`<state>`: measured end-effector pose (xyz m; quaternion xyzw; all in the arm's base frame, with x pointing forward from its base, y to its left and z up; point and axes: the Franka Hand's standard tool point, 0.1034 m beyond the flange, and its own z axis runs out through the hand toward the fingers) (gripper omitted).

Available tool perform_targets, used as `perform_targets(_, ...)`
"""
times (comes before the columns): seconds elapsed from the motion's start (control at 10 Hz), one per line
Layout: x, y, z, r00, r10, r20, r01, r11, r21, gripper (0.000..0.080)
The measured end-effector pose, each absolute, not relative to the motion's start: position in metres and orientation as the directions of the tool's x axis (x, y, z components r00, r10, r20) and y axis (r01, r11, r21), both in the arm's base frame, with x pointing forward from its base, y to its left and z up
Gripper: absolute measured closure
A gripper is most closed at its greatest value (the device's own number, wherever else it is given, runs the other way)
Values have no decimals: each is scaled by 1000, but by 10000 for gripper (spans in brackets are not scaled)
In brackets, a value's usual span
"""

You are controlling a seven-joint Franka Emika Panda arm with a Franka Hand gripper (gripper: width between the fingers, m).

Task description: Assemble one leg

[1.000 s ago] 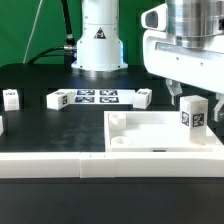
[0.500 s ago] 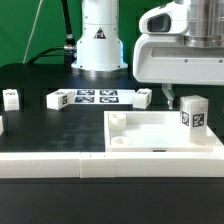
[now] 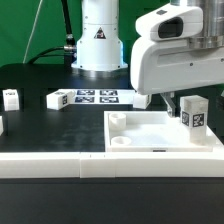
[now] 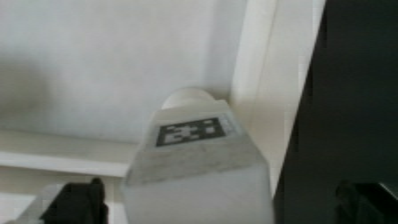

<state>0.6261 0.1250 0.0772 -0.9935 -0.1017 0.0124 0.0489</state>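
A white leg (image 3: 193, 113) with a square tag stands upright in the near right corner of the large flat white panel (image 3: 160, 133). My gripper (image 3: 180, 102) hangs just above and behind it, its body filling the exterior view's upper right. In the wrist view the leg (image 4: 192, 150) lies between my two dark fingertips (image 4: 77, 203), with a gap on each side. The gripper (image 4: 222, 208) is open and holds nothing. The white panel (image 4: 89, 80) fills the view behind the leg.
Loose white legs lie on the black table at the exterior view's left (image 3: 10, 97), left of the marker board (image 3: 57, 99) and right of it (image 3: 143, 96). The marker board (image 3: 95, 97) lies before the robot base (image 3: 98, 40). A white wall (image 3: 60, 165) runs along the front.
The gripper has turned in place over the upright leg. The leg and the other parts have not moved.
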Motion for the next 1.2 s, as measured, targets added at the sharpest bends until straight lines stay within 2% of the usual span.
perform_targets(0.1, 626, 124, 77, 967, 254, -9, 251, -963, -100, 273)
perform_targets(0.2, 626, 125, 77, 969, 246, -10, 243, -965, -101, 273)
perform_targets(0.3, 626, 124, 77, 969, 245, -10, 243, -965, -101, 412)
perform_targets(0.4, 627, 121, 77, 970, 244, -10, 242, -966, -96, 504)
perform_targets(0.8, 627, 120, 76, 986, 164, -17, 162, -982, -101, 505)
perform_targets(1.0, 628, 117, 75, 988, -150, -41, -154, -981, -120, 505)
perform_targets(1.2, 631, 113, 74, 924, -378, -57, -382, -913, -145, 506)
